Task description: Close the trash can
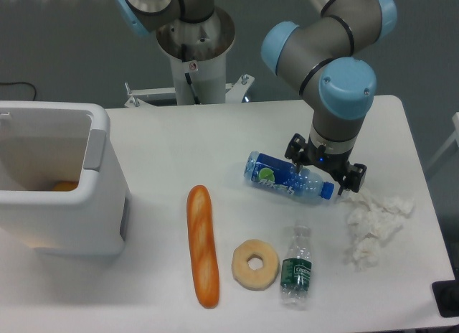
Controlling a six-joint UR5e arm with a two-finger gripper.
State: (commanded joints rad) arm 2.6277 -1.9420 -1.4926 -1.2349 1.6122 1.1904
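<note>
The trash can [68, 222] is a large white boxy bin at the table's left edge. Its top is open and shows the pale inside, with something orange [64, 186] at the bottom. A grey panel [95, 148] stands along its right inner rim. My gripper [325, 165] is far to the right of the trash can, pointing down over a lying blue bottle [287, 178]. The black fingers [356, 176] are spread wide at the bottle's cap end in the picture, and I cannot tell if they touch it. The gripper is open.
A long baguette [203, 245] lies in the middle front, with a ring-shaped bagel [255, 264] and a small clear bottle with a green label [296, 267] to its right. Crumpled white tissue [373, 225] lies at the right. The arm's base column [195, 57] stands at the back.
</note>
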